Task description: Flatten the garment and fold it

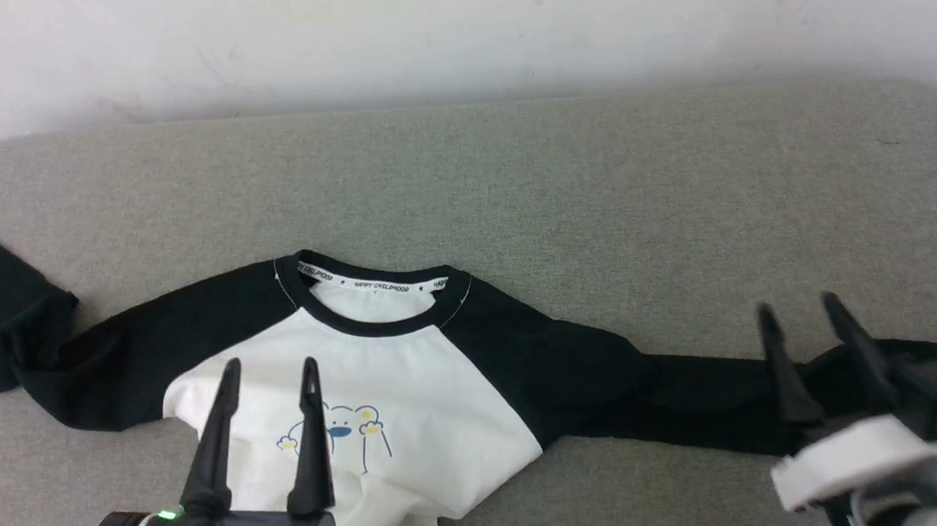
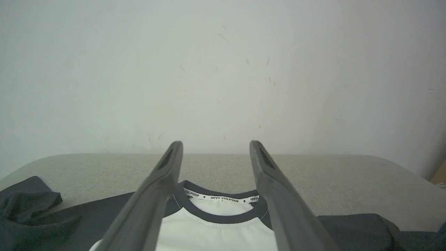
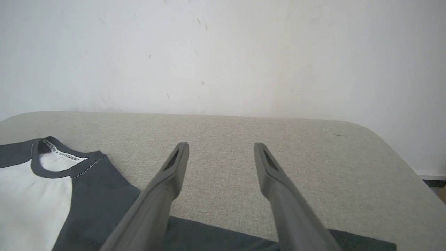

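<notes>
The garment (image 1: 410, 376) lies on the grey padded surface, white front panel up, with a small bear print and a black collar with a lettered white band (image 2: 221, 199). Its black sleeves stretch out to both sides; the left one ends in a bunched heap (image 1: 4, 315), the right one runs flat under my right gripper. My left gripper (image 1: 270, 370) hovers open over the white chest panel, holding nothing. My right gripper (image 1: 798, 305) is open above the right sleeve (image 3: 216, 237), fingers apart and empty. The garment's lower hem is cut off by the head view's bottom edge.
The grey fabric-covered table (image 1: 592, 186) reaches back to a white wall (image 1: 458, 34). Its rounded right corner (image 3: 390, 146) and right edge lie well beyond my right gripper. Bare surface lies behind and to the right of the garment.
</notes>
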